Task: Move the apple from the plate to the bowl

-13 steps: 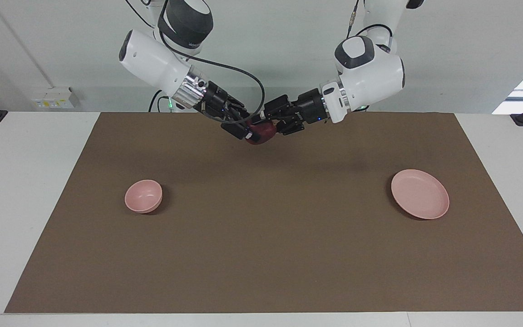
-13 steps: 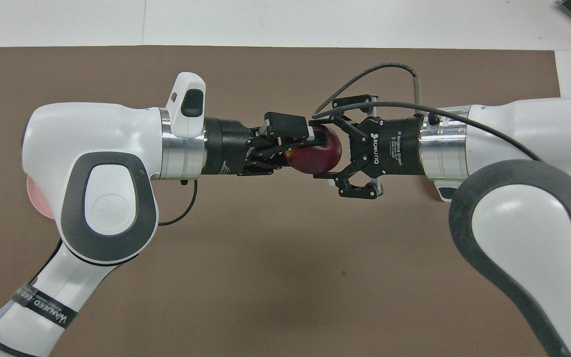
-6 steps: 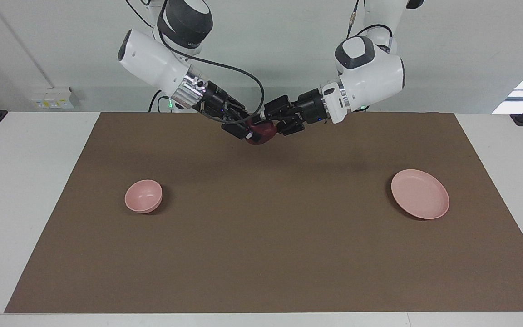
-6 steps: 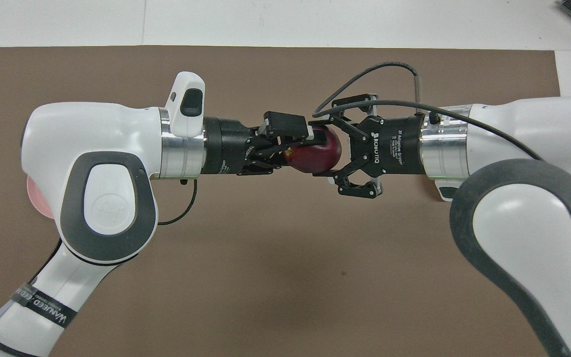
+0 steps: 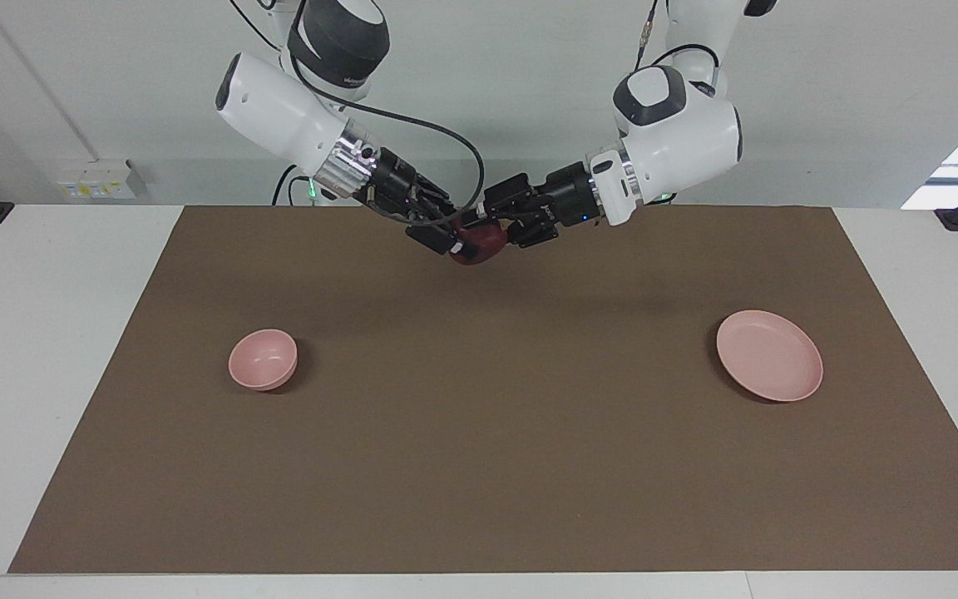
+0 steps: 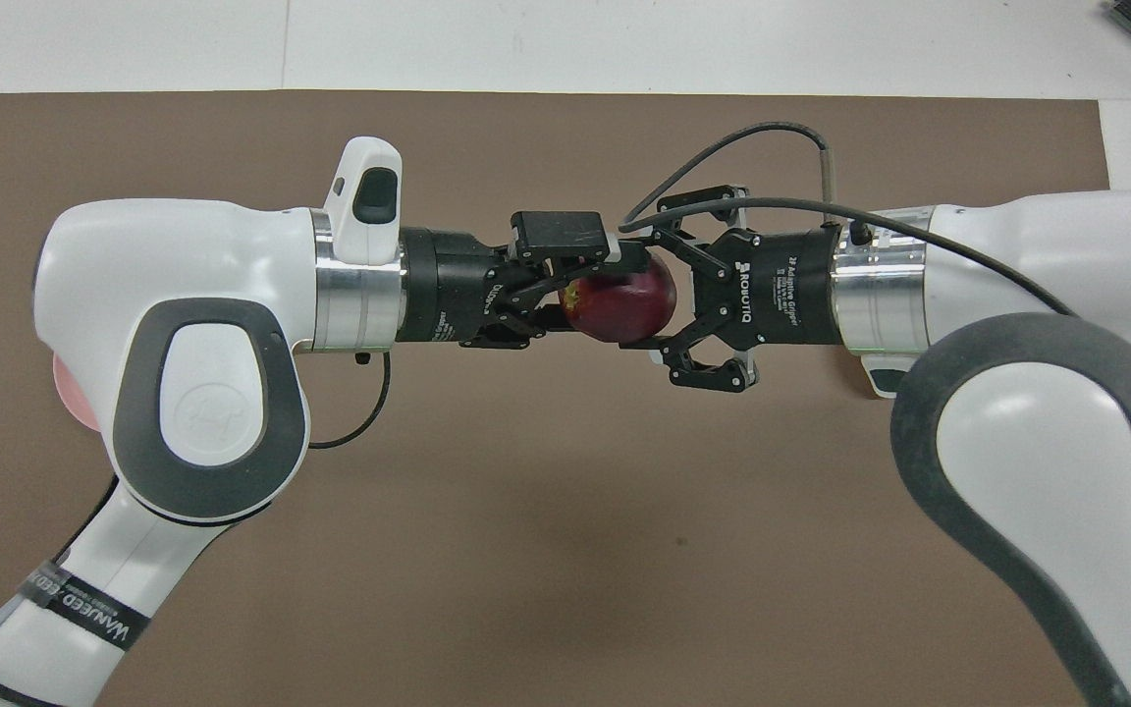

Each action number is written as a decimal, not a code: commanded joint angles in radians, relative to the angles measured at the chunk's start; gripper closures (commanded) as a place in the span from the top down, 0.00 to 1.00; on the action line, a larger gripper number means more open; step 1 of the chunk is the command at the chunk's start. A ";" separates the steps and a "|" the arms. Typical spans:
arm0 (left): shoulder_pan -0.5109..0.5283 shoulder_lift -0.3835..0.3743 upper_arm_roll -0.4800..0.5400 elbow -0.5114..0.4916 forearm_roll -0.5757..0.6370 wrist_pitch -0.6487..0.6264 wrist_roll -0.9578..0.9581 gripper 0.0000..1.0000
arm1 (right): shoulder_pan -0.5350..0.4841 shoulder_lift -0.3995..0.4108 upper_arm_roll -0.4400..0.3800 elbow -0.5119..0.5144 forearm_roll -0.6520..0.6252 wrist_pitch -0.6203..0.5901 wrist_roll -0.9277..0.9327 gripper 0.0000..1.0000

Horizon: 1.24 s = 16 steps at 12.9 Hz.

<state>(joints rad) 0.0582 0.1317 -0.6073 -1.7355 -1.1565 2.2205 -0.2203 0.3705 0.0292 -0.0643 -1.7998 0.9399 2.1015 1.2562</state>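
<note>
- Off the plate (image 5: 770, 356) already: apple (image 6: 619, 306). Plate bare, at mid-height of the facing view, toward the left arm's end.
- Up in the air at the upper middle of the facing view, over the middle of the mat, between the two grippers.
- Clamped from one side by the right gripper (image 6: 646, 302), fingertips pressed on the apple above and below in the overhead view.
- Released by the left gripper (image 6: 551, 295), as far as the overhead view tells: fingers spread, upper one just clear of the skin, grasping nothing.
- Handover from arm to arm: by the look of it all but finished.
- Left to do: backing the left gripper away, carrying the apple to the bowl (image 5: 263, 359), lowering, letting go.
- Bowl empty, at mid-height of the facing view toward the right arm's end, well apart from the apple.
</note>
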 commanded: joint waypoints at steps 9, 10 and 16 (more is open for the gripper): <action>0.089 -0.043 0.015 -0.006 0.259 -0.160 -0.019 1.00 | -0.051 0.005 -0.005 0.011 0.002 -0.040 -0.069 0.00; 0.118 -0.043 0.014 -0.006 0.332 -0.198 -0.014 1.00 | -0.074 0.005 -0.005 0.011 0.000 -0.067 -0.093 0.00; 0.192 -0.044 0.018 -0.006 0.797 -0.337 -0.011 1.00 | -0.176 0.005 -0.005 0.008 -0.274 -0.182 -0.300 0.00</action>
<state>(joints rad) 0.2344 0.1043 -0.5848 -1.7339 -0.4816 1.9239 -0.2319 0.2211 0.0359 -0.0762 -1.7990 0.7437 1.9447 1.0209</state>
